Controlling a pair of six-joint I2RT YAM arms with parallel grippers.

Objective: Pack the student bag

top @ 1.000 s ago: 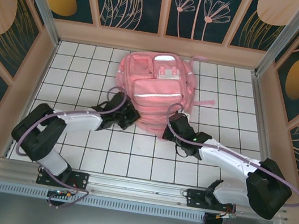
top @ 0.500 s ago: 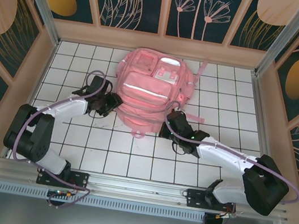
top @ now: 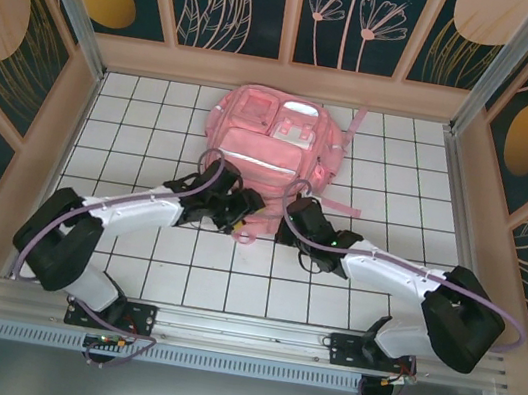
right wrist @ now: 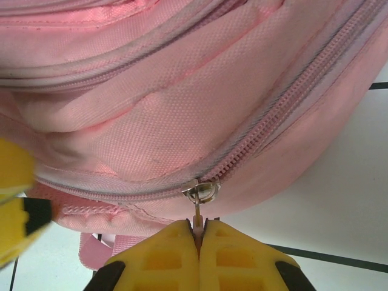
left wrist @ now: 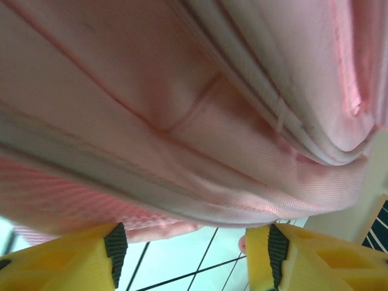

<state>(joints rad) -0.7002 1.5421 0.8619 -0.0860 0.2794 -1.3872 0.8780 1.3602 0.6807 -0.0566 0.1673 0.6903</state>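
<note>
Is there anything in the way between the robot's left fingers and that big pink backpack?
Nothing visible stands between them. The open left fingers sit right at the student bag's near edge, with its pink fabric directly ahead of them. The right fingers are shut on the bag's zipper pull.

The pink student bag (top: 271, 143) lies flat, pockets up, on the tiled table (top: 132, 135).

From above, the student bag (top: 270, 148) has its near edge covered by the left tool (top: 241, 212) and right tool (top: 293, 215). In the right wrist view the zipper pull (right wrist: 198, 212) is mostly buried between the pinched fingers (right wrist: 163, 248); a blurred yellow shape (right wrist: 15, 200) is cut by the left edge
</note>
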